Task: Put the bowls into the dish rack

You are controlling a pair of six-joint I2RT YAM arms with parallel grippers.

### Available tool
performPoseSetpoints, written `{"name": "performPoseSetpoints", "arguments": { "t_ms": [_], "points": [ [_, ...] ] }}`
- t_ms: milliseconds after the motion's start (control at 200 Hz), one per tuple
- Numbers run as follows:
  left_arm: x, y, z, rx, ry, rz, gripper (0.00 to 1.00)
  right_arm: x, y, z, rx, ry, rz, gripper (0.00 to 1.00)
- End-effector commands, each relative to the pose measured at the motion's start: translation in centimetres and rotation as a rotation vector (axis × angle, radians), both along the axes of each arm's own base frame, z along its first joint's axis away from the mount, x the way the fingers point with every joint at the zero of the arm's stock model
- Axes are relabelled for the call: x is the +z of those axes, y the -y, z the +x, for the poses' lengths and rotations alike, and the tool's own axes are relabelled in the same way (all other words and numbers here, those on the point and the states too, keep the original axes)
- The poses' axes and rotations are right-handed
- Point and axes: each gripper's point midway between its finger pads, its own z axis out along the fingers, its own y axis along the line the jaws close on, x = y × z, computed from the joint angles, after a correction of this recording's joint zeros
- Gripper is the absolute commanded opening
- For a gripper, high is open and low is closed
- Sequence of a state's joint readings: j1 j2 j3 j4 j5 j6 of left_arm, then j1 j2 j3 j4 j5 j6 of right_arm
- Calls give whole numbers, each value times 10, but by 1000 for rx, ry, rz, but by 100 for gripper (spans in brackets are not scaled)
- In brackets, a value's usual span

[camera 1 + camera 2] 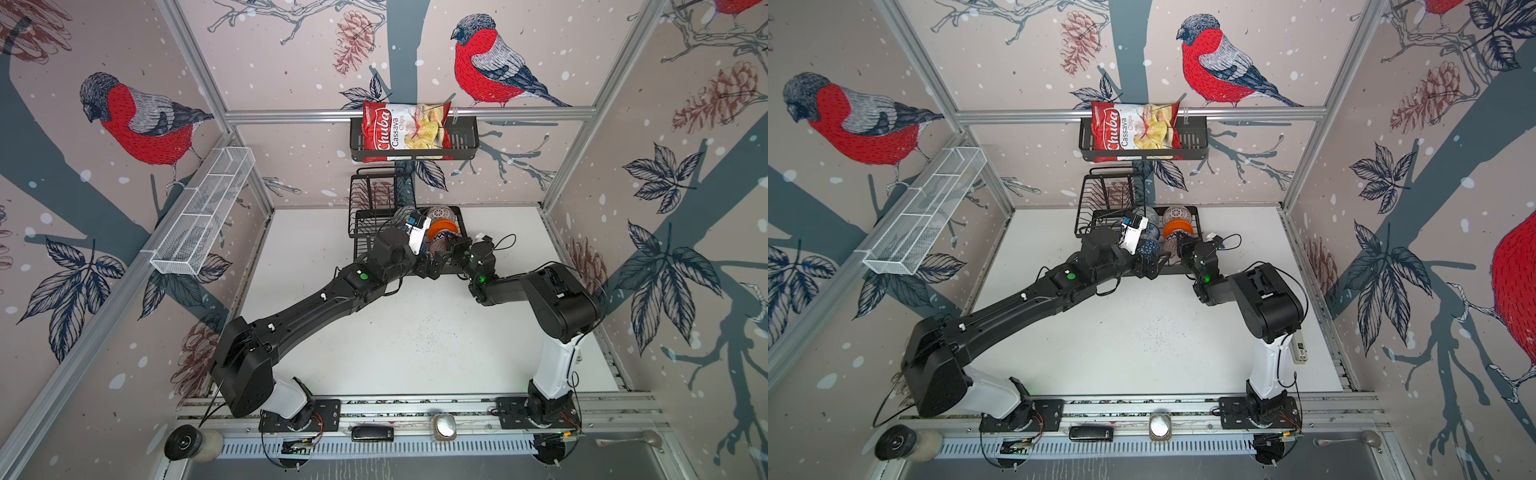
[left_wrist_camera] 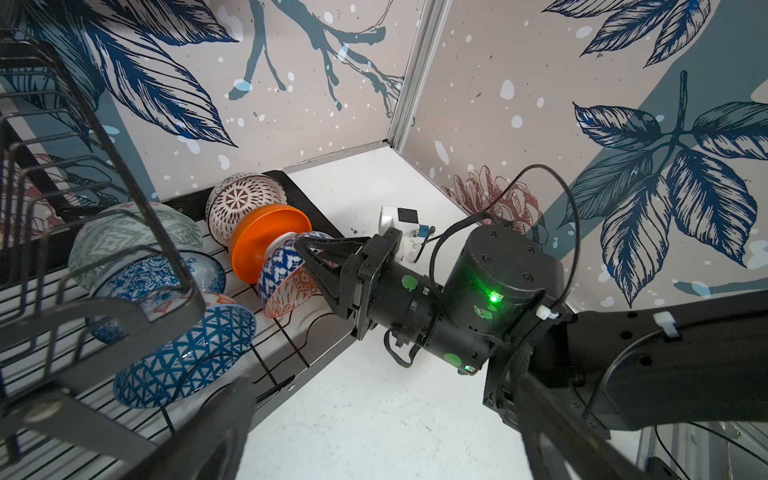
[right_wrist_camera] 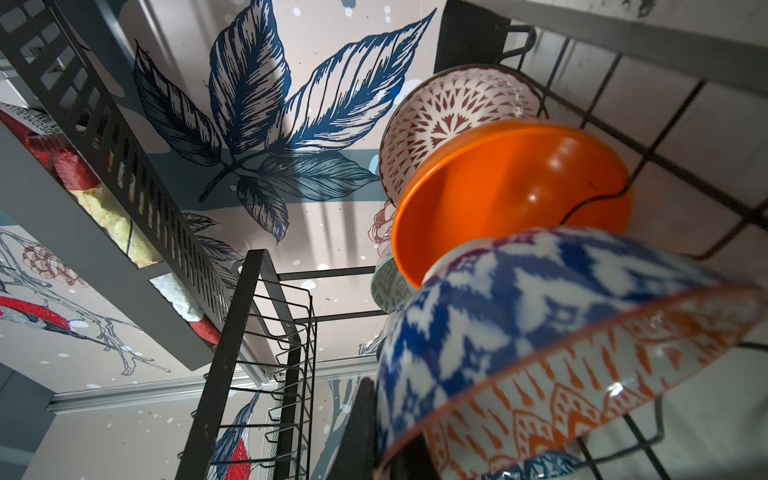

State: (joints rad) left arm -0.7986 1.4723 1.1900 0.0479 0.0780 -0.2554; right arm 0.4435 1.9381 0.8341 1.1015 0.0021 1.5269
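**Key relation: held bowl vs. right gripper, placed w.r.t. the dish rack.**

Right gripper (image 2: 305, 251) is closed on the rim of the blue-and-orange patterned bowl (image 2: 286, 286), w/ one finger inside the mouth and one outside.

The bowl is tilted on its side in the base tray of the dish rack (image 2: 286, 349), at the rack's front corner on the right-arm side. Its foot points deeper into the rack, toward (appar. touching) the plain orange bowl (image 2: 266, 245). Its mouth opens outward, toward the gripper.

The white radial-line bowl (image 2: 245, 203) stands behind the orange one. The row on the rack's left-arm side holds the grey-green bowl (image 2: 124, 232), the blue floral bowl (image 2: 153, 278) and the blue triangle-pattern bowl (image 2: 187, 357).

Left gripper (image 1: 430, 266) is wide open and empty, just at the rack's front edge.

Judgement: all six bowls are racked. What remains is to let go and back out. The right arm is the one engaged, and the exit path runs along the bowl's foot-to-mouth axis, away from the rack. The inner finger could drag the rim and tip the bowl.
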Motion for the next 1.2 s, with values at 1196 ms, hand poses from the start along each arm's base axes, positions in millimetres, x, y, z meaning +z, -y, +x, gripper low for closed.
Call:
{"name": "performPoseSetpoints", "arguments": {
  "t_ms": [1196],
  "points": [
    [16, 0, -2, -7, 33, -29, 98, -9, -1, 1, -4, -34, -30, 19]
  ]
}}
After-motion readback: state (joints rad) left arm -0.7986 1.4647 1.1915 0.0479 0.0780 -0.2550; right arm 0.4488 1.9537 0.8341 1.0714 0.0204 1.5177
